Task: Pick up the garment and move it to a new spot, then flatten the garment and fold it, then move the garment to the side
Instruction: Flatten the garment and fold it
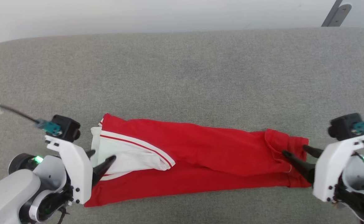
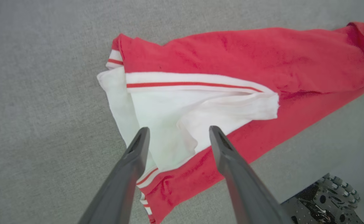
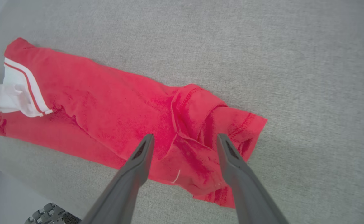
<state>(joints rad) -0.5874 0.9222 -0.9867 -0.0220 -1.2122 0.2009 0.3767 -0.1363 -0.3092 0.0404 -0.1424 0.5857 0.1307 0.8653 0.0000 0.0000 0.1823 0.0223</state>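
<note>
The garment (image 1: 200, 155) is showing bright red across its body. Its sleeve end (image 1: 129, 155) is showing white, edged by a thin red stripe running between white bands. The padded surface (image 1: 182, 77) is presenting a uniform mottled grey weave. The left gripper (image 1: 104, 154) and right gripper (image 1: 294, 149) are showing dark grey fingers (image 1: 102, 169) on white housings (image 1: 73, 161). Each housing is displaying a green indicator light (image 1: 38, 159) and carrying a teal connector (image 1: 49, 127).

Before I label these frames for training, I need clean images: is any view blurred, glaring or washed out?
Head view: even, soft light, garment crisp, no glare. Left wrist view: red looks paler, white sleeve nearly washed out. Right wrist view: same pale cast, dark fingers slightly soft up close.
</note>
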